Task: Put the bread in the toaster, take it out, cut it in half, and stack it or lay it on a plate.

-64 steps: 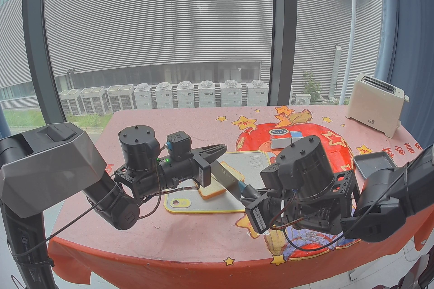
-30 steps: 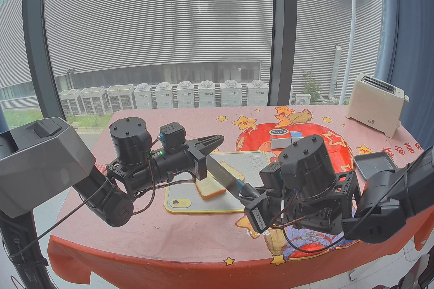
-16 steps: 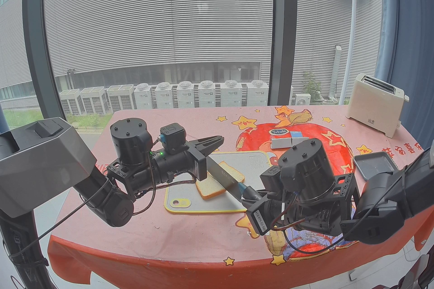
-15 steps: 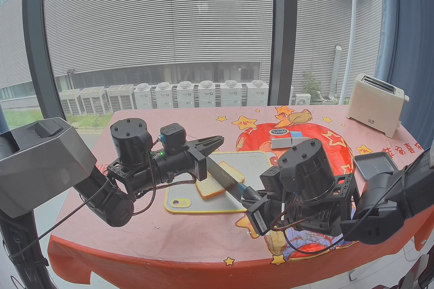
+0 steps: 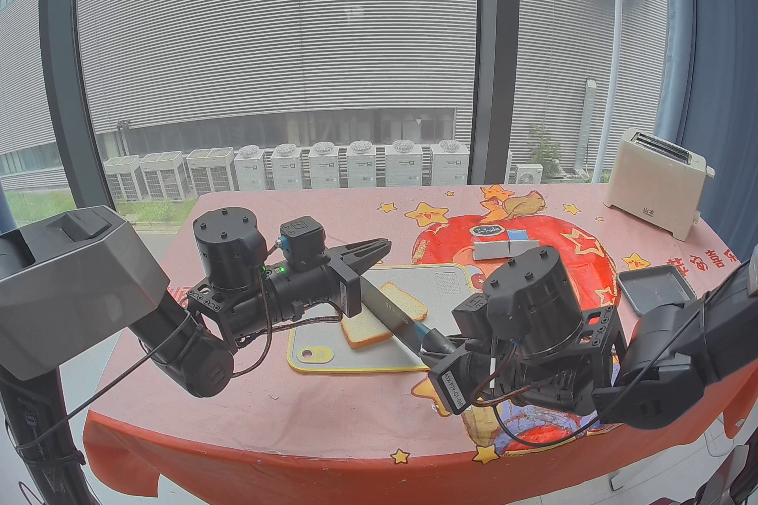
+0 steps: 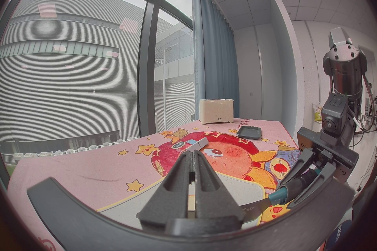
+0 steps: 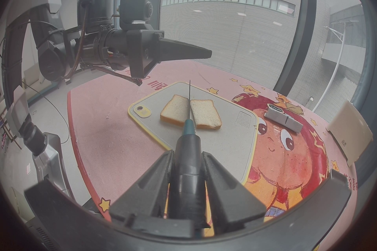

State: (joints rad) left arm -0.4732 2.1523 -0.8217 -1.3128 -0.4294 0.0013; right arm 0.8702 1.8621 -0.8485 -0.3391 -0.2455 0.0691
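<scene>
A slice of bread point(image 5: 403, 303) lies on the pale cutting board point(image 5: 442, 281). My right gripper point(image 5: 434, 346) is shut on the teal-handled knife point(image 5: 390, 312), whose blade stands on edge across the slice's middle. From the right wrist the blade point(image 7: 189, 95) splits the bread point(image 7: 204, 113) into two parts; whether it is cut through I cannot tell. My left gripper point(image 5: 377, 248) hovers shut above the board's near-left part, holding nothing, its fingers point(image 6: 204, 181) pressed together. The cream toaster point(image 5: 657, 179) stands at the far right. A dark plate point(image 5: 654, 287) lies right of the board.
A small grey and blue box point(image 5: 505, 247) lies behind the board. The table's front edge runs close under both arms. A window wall rises behind the table, with a blue curtain point(image 5: 722, 57) beside the toaster.
Over two seconds my left gripper barely moved. My right arm held the knife nearly still across the slice.
</scene>
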